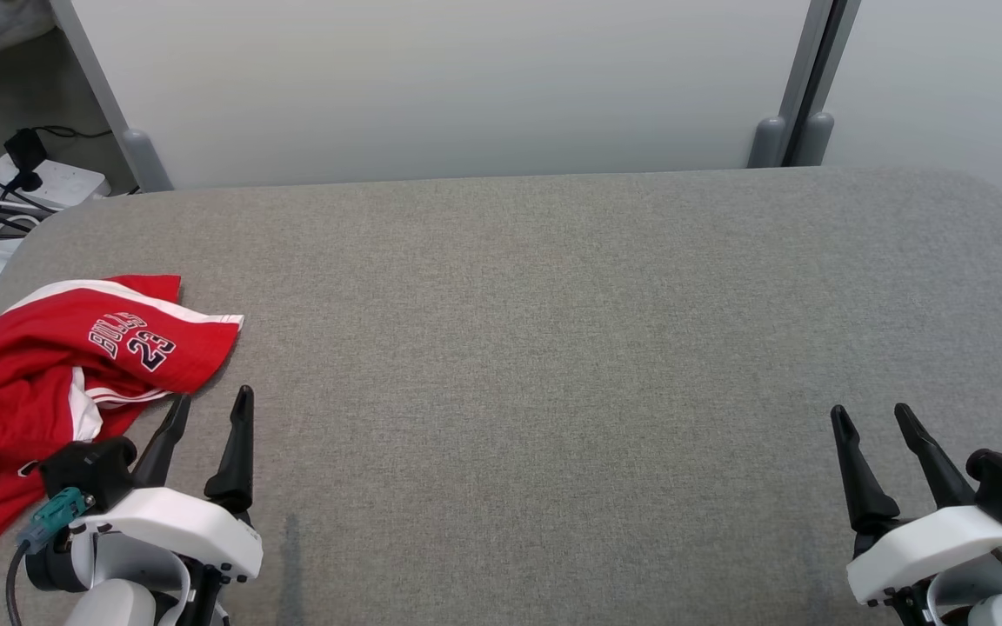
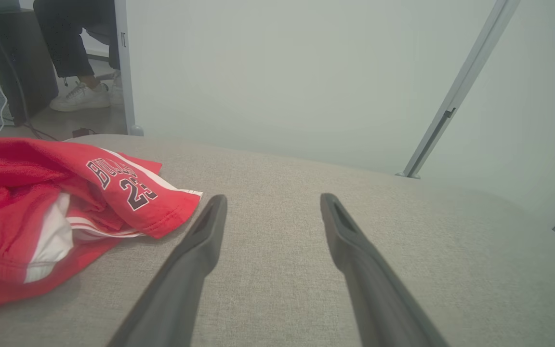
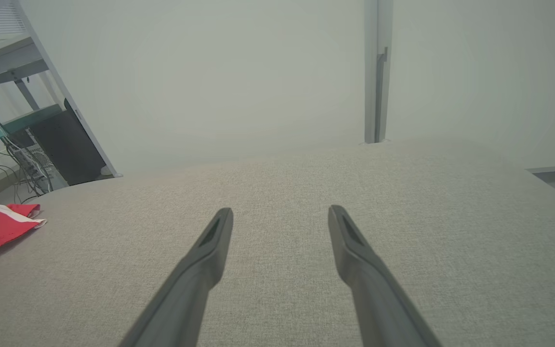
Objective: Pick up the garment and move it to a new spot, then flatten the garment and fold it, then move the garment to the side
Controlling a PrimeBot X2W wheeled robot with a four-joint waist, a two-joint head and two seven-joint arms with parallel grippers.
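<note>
Much grey table (image 1: 553,304) R of garment (image 1: 49,365) crumpled at L edge

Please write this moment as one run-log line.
left gripper: open, beside garment | right gripper: open, empty | garment: crumpled, not yet lifted

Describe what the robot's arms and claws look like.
The left claw and right claw each have two long, dark, tapering fingers, grooved near the tips. Each rises from a rounded white wrist shell. A black camera block with a teal plug sits beside each; a grey cable trails from the left one.
</note>
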